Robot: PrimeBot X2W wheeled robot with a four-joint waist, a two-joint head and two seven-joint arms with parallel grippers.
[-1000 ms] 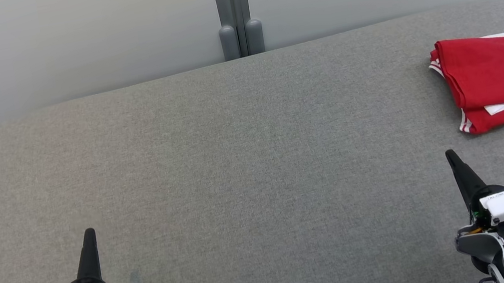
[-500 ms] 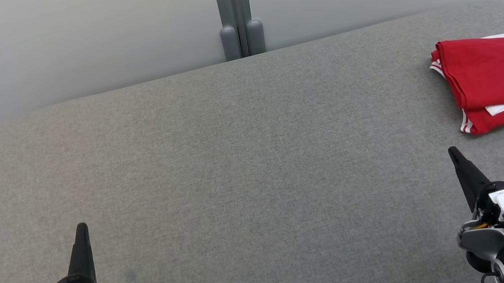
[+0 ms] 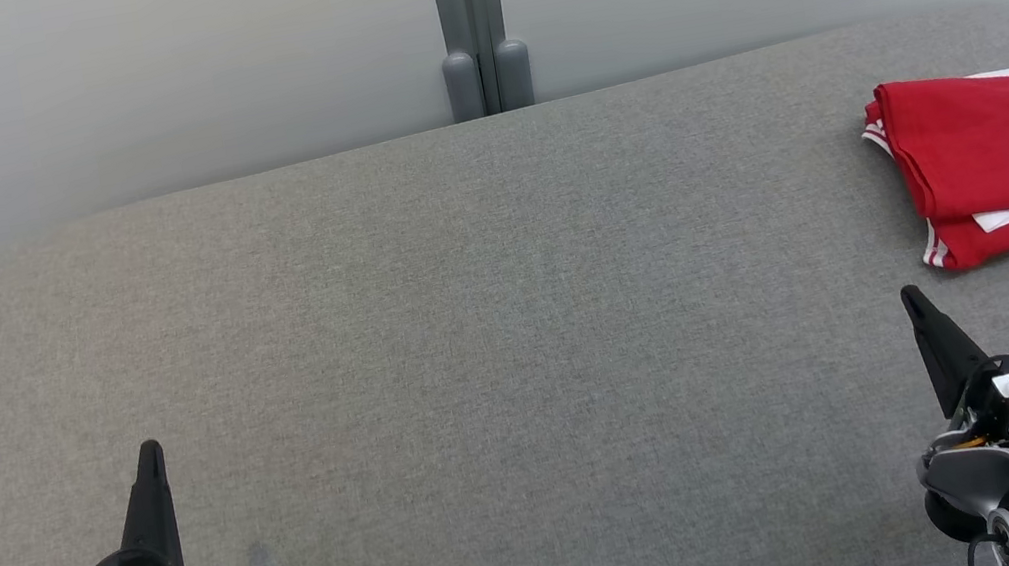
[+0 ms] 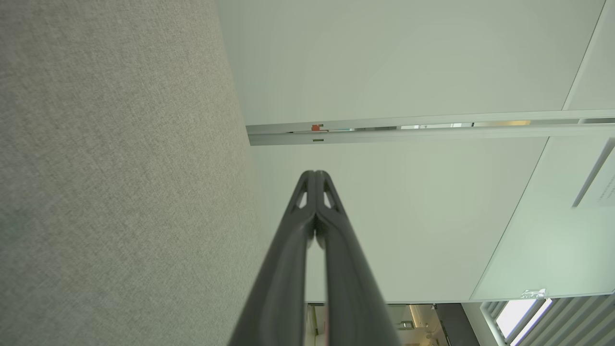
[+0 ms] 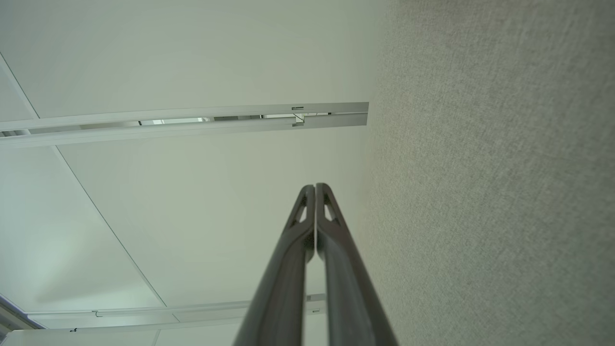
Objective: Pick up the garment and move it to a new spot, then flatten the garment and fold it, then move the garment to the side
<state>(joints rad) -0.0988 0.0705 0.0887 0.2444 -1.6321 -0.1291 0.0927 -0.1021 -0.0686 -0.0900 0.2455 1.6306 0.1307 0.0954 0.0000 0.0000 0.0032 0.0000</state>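
The garment (image 3: 1001,159) is a red jersey with white trim and a dark number. It lies folded at the far right of the grey padded table (image 3: 511,322), partly cut off by the view's edge. My left gripper (image 3: 149,451) is at the lower left, shut and holding nothing. My right gripper (image 3: 910,296) is at the lower right, also shut and empty, a short way in front of the jersey and apart from it. In the left wrist view my left gripper (image 4: 315,174) has its fingertips pressed together. The right gripper (image 5: 315,186) looks the same in the right wrist view.
A pale wall with a grey vertical post (image 3: 476,24) stands behind the table's far edge. The table's rounded corners show at the far left and far right.
Both grippers have drifted slightly outward and up in the head view, the left one toward the left, the right one toward the right. The jersey has not moved.
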